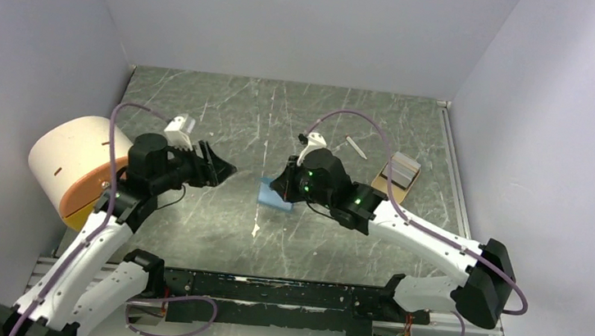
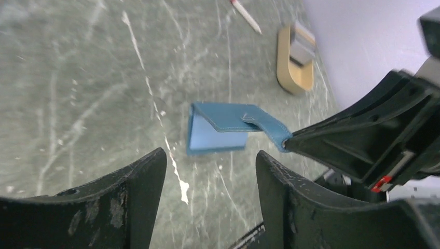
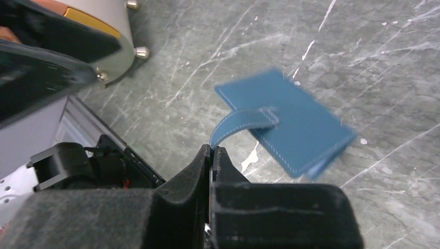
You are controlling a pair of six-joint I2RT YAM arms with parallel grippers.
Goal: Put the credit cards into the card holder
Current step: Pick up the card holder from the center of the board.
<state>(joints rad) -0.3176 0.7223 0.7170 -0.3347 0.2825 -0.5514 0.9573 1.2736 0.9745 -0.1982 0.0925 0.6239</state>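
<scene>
The teal-blue card holder is held in the air over mid-table. My right gripper is shut on its snap tab and lifts the cover, so the lighter blue inside shows. In the right wrist view the holder hangs from the tab just beyond the closed fingertips. My left gripper is open and empty, a little left of the holder; its fingers frame the holder in the left wrist view. The credit cards stand stacked in a tan tray, also seen in the left wrist view.
The tan tray sits at the right rear, with a thin white stick behind it. A large white and orange cylinder stands at the left wall. Walls close in the table on three sides.
</scene>
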